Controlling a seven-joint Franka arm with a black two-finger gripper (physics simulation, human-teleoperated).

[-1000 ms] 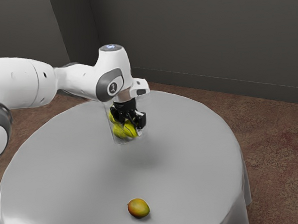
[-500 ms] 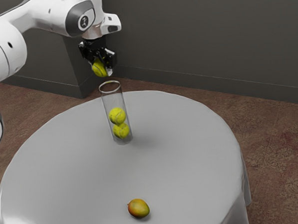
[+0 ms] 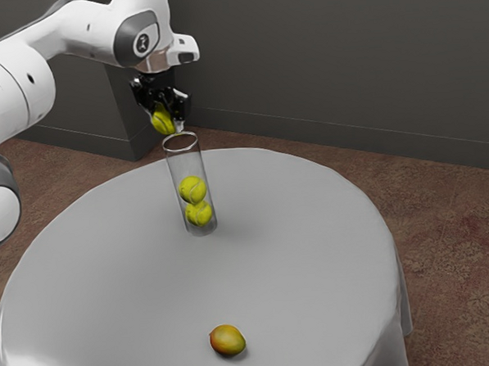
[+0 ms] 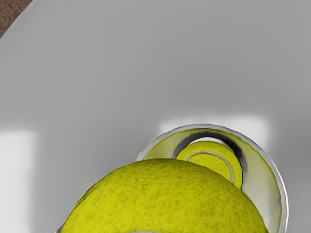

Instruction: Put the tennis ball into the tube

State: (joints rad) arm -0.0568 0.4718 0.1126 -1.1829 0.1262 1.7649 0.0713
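brown patterned carpet (image 3: 448, 238) lies around your round grey-clothed table (image 3: 306, 262), where a clear cylindrical tube (image 3: 175, 164) holds two yellow balls (image 3: 192, 190). your black two-finger gripper (image 3: 166, 116) grasps the fuzzy yellow tennis ball (image 3: 161, 122) just above the tube's rim; a yellow-orange mango (image 3: 227, 340) rests well apart.

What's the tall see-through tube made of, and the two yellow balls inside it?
The tall clear tube looks like glass or plastic: see-through, smooth and shiny. The two yellow balls inside seem fuzzy felt: speckled, with pale curved seams.
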